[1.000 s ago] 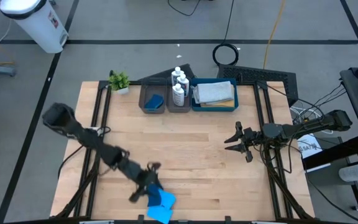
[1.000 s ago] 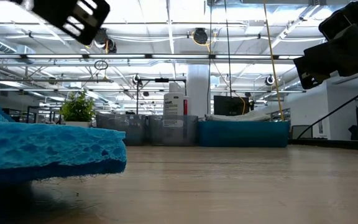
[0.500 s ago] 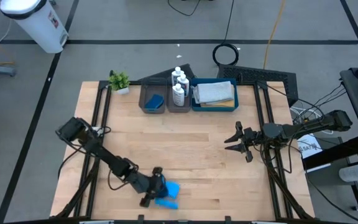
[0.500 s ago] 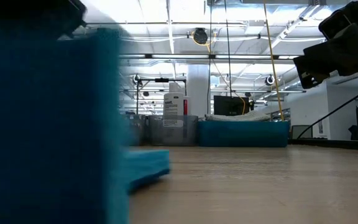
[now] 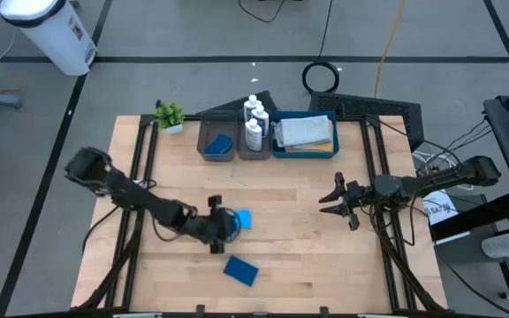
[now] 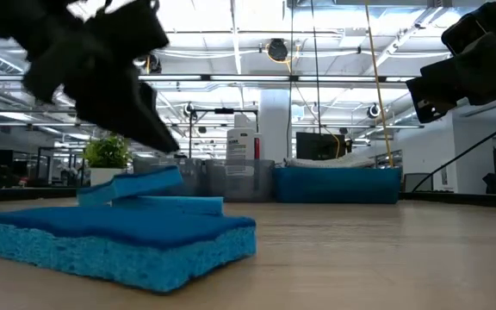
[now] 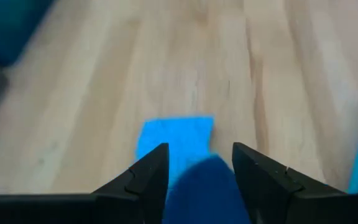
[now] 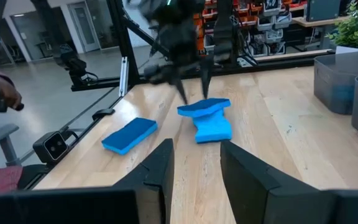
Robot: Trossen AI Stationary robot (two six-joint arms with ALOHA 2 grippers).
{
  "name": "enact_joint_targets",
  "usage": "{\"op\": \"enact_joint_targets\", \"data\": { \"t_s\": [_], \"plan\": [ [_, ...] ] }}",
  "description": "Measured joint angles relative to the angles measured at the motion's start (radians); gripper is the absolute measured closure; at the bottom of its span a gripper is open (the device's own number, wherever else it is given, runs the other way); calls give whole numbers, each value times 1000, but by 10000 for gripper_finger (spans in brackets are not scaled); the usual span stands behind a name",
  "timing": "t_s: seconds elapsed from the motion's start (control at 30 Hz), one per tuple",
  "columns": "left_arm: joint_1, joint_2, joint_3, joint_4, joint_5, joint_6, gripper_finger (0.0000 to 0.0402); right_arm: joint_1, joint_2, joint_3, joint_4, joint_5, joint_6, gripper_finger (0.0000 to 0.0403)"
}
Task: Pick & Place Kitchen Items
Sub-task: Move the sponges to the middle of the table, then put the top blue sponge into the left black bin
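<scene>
Blue sponge (image 5: 239, 220) now loose below the left tool (image 5: 224, 226) up the bench (image 5: 290, 256) from its front edge, the tool part open above it, second sponge (image 5: 241, 270) left behind, right tool (image 5: 332, 200) spread, idle.

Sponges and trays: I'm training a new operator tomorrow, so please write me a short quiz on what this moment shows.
1. True or false: the right claw is gripping a bottle.
2. What lies in the blue tray? A) a folded cloth B) a potted plant C) a spoon
3. Fill in: the left claw is open above a ___, resting tilted on another one lying flat on the table.

Key: 1. False; it hovers open and empty over the table's right side. 2. A. 3. Sponge.
</scene>
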State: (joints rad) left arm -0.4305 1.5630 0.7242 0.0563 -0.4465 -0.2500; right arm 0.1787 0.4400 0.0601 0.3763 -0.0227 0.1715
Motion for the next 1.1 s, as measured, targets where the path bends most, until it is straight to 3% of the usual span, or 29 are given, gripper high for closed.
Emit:
{"op": "enact_joint_targets", "data": {
  "t_s": [0.2, 0.33, 0.53, 0.67, 0.77, 0.93, 1.1],
  "plan": [
    [33, -190, 2, -119, 10, -108, 219, 0, 3, 0, -1, 0, 0, 303],
    [81, -256, 2, -217, 128, -308, 202, 0, 5, 0, -1, 0, 0, 303],
    [125, -228, 2, -270, 281, -362, 124, 0, 5, 0, 3, 0, 0, 303],
    [154, -206, 2, -306, 244, -352, 92, 0, 5, 0, 5, 0, 14, 303],
    [190, -205, 2, -386, 259, -446, 82, 0, 5, 0, 5, 0, 19, 303],
    [278, -207, 2, -554, 383, -541, 84, 0, 8, 0, 4, -1, 19, 303],
    [343, -207, -37, -510, 492, -517, 101, 0, 7, 0, 3, -1, 19, 303]
  ]
}}
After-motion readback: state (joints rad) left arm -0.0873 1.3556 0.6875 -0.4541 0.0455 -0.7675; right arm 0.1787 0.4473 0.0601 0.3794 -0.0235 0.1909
